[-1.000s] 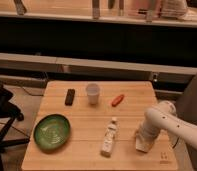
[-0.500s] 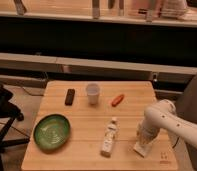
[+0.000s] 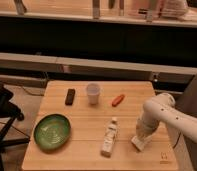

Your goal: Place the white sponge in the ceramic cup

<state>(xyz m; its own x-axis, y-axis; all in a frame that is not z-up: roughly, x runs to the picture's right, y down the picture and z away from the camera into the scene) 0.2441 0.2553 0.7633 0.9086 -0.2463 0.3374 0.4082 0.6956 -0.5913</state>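
One slantwise white sponge (image 3: 138, 144) under gripper (image 3: 142, 136)

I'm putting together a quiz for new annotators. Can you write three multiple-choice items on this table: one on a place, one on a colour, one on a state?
1. Where is the gripper?
A) at the far left edge
B) at the right front of the table, down at the white sponge
C) up at the back shelf

2. What colour is the bowl?
A) green
B) red
C) blue

3. How is the ceramic cup?
A) tipped over
B) upright on the table
C) lifted

Answers: B, it sits low over the sponge; A, plainly green; B, its mouth faces up.
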